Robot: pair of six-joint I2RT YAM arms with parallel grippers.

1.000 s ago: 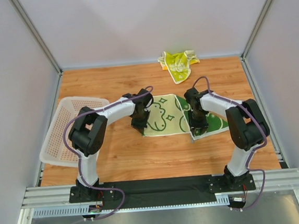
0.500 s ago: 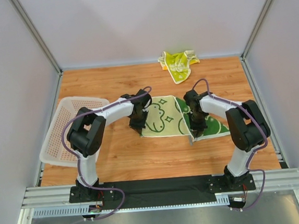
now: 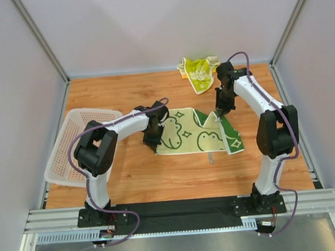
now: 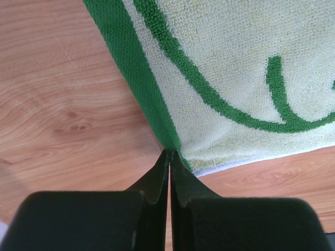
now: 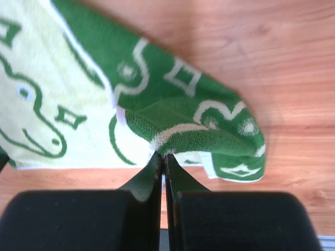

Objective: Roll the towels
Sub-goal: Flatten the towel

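Note:
A pale yellow towel with green frog drawings and a green border (image 3: 193, 136) lies in the middle of the wooden table. My left gripper (image 3: 152, 144) is shut on its near left corner (image 4: 170, 146), low at the table. My right gripper (image 3: 219, 113) is shut on the towel's right edge (image 5: 172, 144) and holds it lifted, so the green patterned underside (image 5: 199, 112) folds over and hangs. A second, crumpled yellow-green towel (image 3: 198, 71) lies at the back of the table.
A white plastic basket (image 3: 75, 146) stands at the left edge of the table. Grey walls and metal posts enclose the table on three sides. Bare wood (image 3: 177, 174) shows in front of the towel.
My right gripper has lifted the towel's right edge and carried it back, from the near right corner. The towel now hangs partly from that gripper. My left gripper has stayed put.

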